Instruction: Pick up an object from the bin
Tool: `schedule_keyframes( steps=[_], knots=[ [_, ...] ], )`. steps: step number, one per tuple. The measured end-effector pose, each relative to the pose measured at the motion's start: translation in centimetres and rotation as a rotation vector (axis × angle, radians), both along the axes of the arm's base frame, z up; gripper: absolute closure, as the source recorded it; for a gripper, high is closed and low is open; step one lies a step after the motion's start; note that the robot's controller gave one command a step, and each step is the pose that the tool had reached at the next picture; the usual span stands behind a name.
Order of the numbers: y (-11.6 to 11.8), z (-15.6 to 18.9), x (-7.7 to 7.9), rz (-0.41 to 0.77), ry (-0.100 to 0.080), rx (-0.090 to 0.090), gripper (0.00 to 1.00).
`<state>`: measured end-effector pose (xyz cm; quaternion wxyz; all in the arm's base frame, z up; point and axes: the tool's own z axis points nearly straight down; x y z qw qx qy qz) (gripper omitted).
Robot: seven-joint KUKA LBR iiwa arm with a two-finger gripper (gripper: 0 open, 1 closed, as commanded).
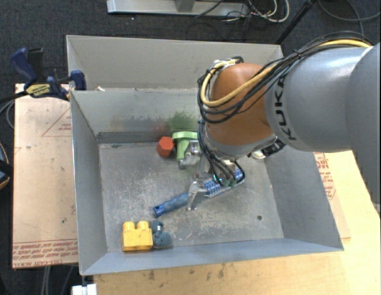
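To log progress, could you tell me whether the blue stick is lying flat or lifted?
Lying flat: the blue stick appears to rest along the bin floor, with the gripper at one end.

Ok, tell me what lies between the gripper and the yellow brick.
In the camera view a blue stick-like piece lies between the gripper and the yellow brick, with a small grey-blue thing right beside the brick.

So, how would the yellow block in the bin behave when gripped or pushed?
The yellow block looks like stiff plastic, so probably light and firm. Its flat sides suggest it slides rather than rolls; smooth faces may slip.
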<state>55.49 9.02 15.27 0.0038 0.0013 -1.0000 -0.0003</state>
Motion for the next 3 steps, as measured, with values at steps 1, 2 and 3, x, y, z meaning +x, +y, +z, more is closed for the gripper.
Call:
schedule_keyframes(
  steps=[1,2,3],
  knots=[
    [-3.7,-7.7,-0.6,-0.025,-0.016,0.005,0.0],
    [-3.6,-7.3,-0.4,-0.023,-0.022,0.005,1.0],
    [-3.3,7.7,-0.5,-0.009,-0.017,0.001,1.0]
  ],
)
